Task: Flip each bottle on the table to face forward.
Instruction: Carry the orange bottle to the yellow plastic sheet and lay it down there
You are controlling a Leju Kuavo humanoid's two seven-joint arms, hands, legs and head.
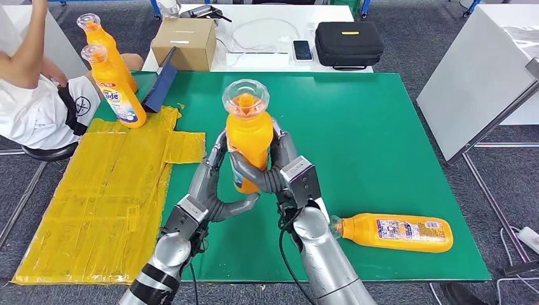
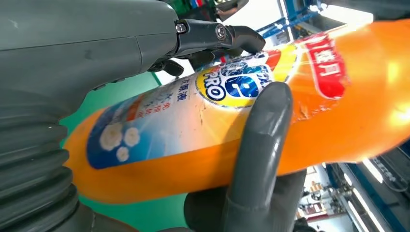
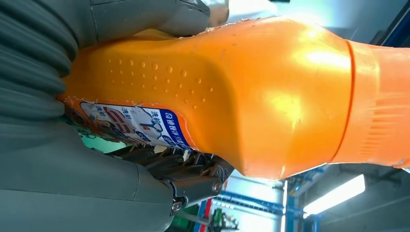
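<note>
Both are gripping the upright orange bottle (image 1: 248,141) over the green surface (image 1: 381,159) — left robot hand (image 1: 213,190) and right robot hand (image 1: 279,171) at nine and three o'clock — probably so it can be rotated label-forward.

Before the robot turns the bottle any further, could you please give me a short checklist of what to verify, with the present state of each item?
1. Left hand on the held bottle: ok, thumb lies across the label.
2. Right hand on the same bottle: ok, fingers wrap its side.
3. Bottle upright, cap up: ok in the head view.
4. Label direction: cannot tell for certain; the left wrist view shows the printed front, facing that hand.
5. Green table free beneath for setting down: ok.
6. Lying bottle by the near edge: not ok, not yet stood up.
</note>
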